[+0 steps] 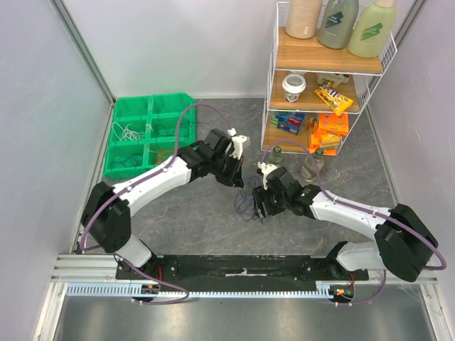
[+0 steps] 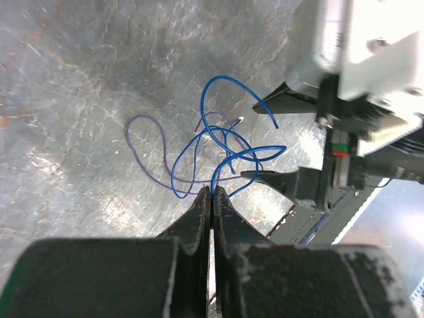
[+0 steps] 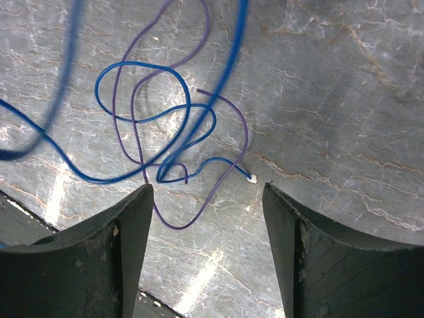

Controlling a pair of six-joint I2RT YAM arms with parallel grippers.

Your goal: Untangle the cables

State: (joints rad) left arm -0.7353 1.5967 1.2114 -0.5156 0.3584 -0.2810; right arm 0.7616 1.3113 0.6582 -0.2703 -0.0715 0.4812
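A small tangle of a blue cable (image 2: pixel 222 142) and a thin purple cable (image 2: pixel 142 142) lies on the grey table between my two grippers; in the top view it shows as a small dark tangle (image 1: pixel 245 206). My left gripper (image 2: pixel 212 192) is shut on a strand of the blue cable, which rises from the tangle into its tips; in the top view this gripper (image 1: pixel 240 181) is just above the tangle. My right gripper (image 3: pixel 207 192) is open and empty, hovering over the blue cable (image 3: pixel 142 116) and purple cable (image 3: pixel 235 142). Its fingers (image 2: pixel 278 179) show beside the tangle.
A green divided bin (image 1: pixel 117 131) at the back left holds white and other thin wires. A wire shelf rack (image 1: pixel 274 106) with bottles, a cup and snack packs stands at the back right. Grey walls close in both sides.
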